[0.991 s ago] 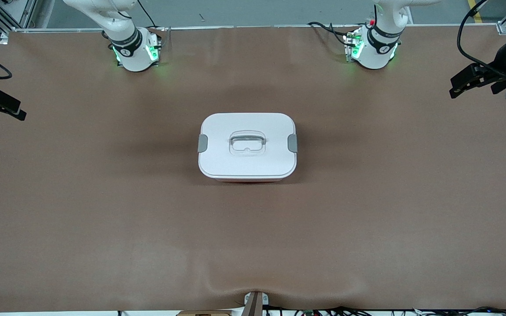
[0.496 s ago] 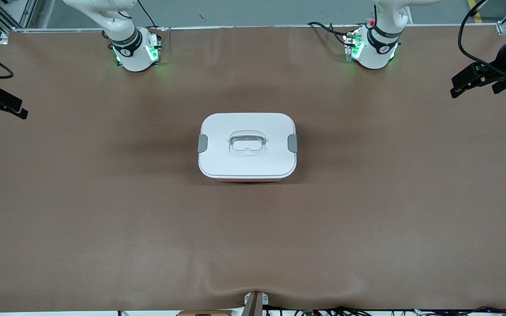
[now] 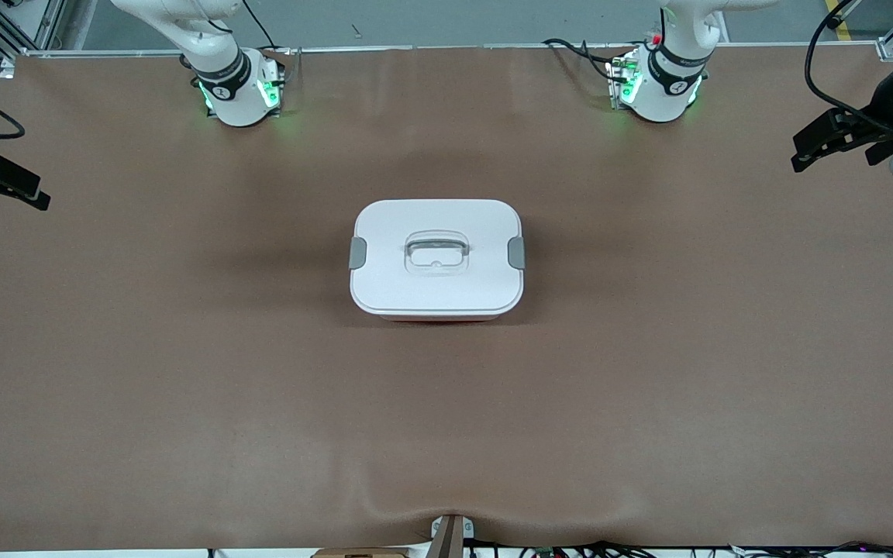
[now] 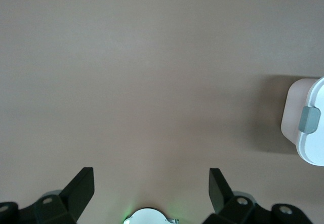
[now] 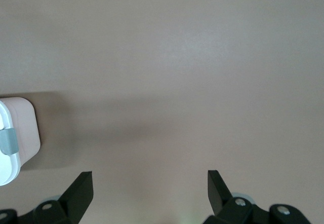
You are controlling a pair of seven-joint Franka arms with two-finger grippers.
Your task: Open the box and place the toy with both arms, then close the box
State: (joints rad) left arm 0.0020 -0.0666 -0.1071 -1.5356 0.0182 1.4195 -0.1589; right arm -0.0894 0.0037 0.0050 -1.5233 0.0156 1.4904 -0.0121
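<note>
The box (image 3: pixel 436 260) stands in the middle of the brown table, its white lid on, the clear handle (image 3: pixel 436 252) in the lid's centre and a grey clip (image 3: pixel 357 253) at each end. The toy is out of view. My left gripper (image 3: pixel 803 153) hangs open over the left arm's end of the table. In the left wrist view the gripper (image 4: pixel 152 176) holds nothing, and the box (image 4: pixel 293 117) shows at the frame's edge. My right gripper (image 3: pixel 32 194) hangs open and empty over the right arm's end of the table. The right wrist view shows the gripper (image 5: pixel 149 177) and the box (image 5: pixel 23 127).
The two arm bases (image 3: pixel 241 89) (image 3: pixel 660 85) glow green along the table's edge farthest from the front camera. The brown cover (image 3: pixel 446 434) has a wrinkle by a small bracket (image 3: pixel 450 531) at the nearest edge.
Both grippers have drifted only very slightly above the table's ends. The box has not moved and its lid stays on.
</note>
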